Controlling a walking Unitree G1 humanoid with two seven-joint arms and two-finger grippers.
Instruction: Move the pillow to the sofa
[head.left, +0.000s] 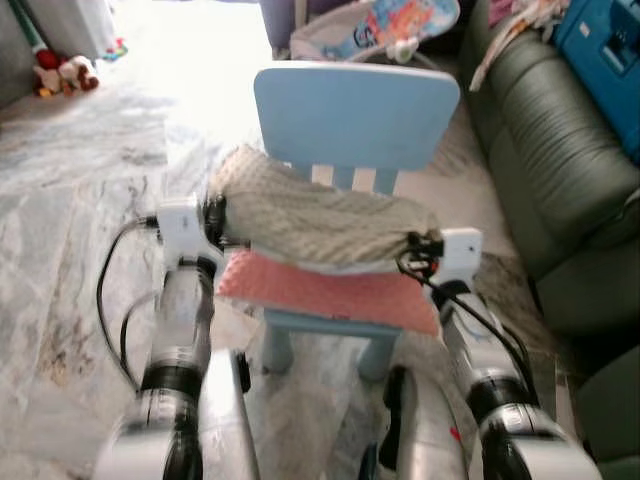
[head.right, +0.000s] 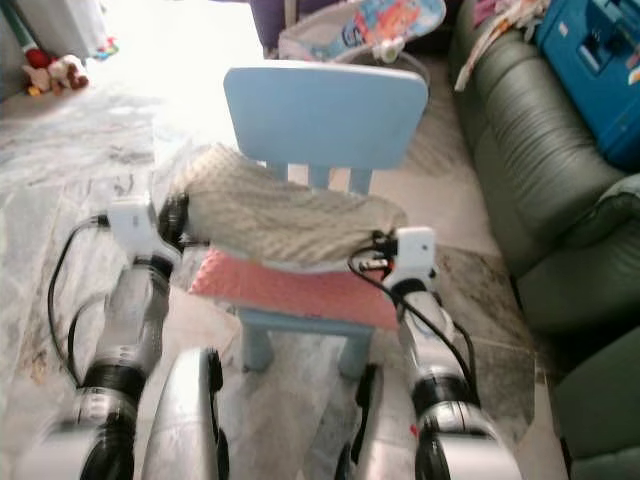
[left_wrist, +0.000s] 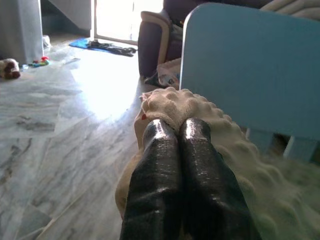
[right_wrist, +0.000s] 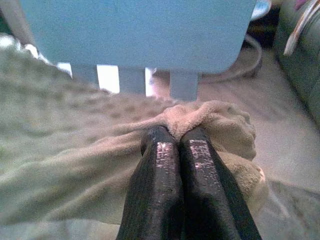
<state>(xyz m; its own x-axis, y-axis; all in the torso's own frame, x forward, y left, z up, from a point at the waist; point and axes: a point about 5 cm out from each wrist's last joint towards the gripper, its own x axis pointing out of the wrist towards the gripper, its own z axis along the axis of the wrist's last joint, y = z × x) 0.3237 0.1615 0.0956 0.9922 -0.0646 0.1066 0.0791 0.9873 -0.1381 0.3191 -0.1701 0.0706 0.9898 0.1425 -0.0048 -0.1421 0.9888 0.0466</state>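
- The step in hand is, I judge, the lifting of the pillow (head.left: 310, 220) off the blue chair (head.left: 355, 115); both ends are gripped, and the carrying to the sofa (head.left: 545, 170) is not yet done
- The next move calls for raising both arms together so the pillow comes free of the pink cushion (head.left: 325, 290) under it, then a turn toward the robot's right, where the dark green sofa stands near the chair
- The left claw (left_wrist: 177, 137) is at the left end of the pillow; in the left wrist view its two black fingers (left_wrist: 155, 165) are pressed together, with a fold of the bumpy beige cover pinched between their tips
- The pillow itself lies across the seat of the chair, on top of the pink cushion, in front of the chair's back; whether it already hangs a little above the cushion, I cannot tell
- The right claw (right_wrist: 177, 137) is at the right end of the pillow; its fingers are also closed tight, and a bunch of the soft fabric is squeezed at the tips
- One risk, in my judgement: the pink cushion may slide off the seat if the pillow drags on it
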